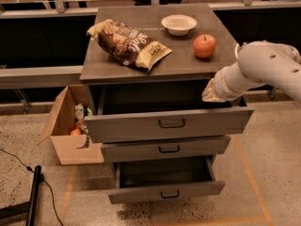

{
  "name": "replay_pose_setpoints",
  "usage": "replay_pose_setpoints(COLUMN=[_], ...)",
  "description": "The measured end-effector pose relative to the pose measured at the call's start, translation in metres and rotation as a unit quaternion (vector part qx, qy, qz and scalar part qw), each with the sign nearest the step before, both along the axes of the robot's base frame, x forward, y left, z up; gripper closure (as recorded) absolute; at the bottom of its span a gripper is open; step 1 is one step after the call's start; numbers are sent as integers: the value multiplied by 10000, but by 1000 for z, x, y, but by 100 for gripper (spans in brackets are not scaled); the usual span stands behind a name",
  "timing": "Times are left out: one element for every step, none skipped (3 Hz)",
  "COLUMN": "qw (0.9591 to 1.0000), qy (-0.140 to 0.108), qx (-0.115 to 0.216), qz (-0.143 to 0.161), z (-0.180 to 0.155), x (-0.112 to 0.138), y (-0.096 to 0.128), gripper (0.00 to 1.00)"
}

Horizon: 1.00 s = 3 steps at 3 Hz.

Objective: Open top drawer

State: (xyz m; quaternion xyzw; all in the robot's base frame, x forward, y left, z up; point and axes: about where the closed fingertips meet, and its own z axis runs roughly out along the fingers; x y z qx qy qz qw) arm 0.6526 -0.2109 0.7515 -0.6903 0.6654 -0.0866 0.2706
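The top drawer (141, 125) is the tallest grey front of the cabinet, with a small black bar handle (171, 123) at its centre. It stands pulled out, and its dark inside shows under the cabinet top. My gripper (210, 93), at the end of the white arm (268, 67) that comes in from the right, is at the drawer's right side, just above its rim and near the cabinet top's front right corner. It is apart from the handle.
On the cabinet top lie a chip bag (127, 44), a white bowl (178, 24) and a red apple (204, 46). The middle drawer (141, 150) is nearly shut; the bottom drawer (136, 193) is pulled out. An open cardboard box (70, 147) stands on the floor at left, and a black pole (34, 197) lies further left.
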Motion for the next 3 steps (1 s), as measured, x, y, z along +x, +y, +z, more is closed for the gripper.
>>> replay_pose_setpoints(qw=[9999,9995,9982], qy=[-115,-180,-229], qx=[11,33,-45], qz=[74,261,555], z=[-15,-27,-35], x=[8,16,22], y=[2,3,3], gripper=[100,100,100])
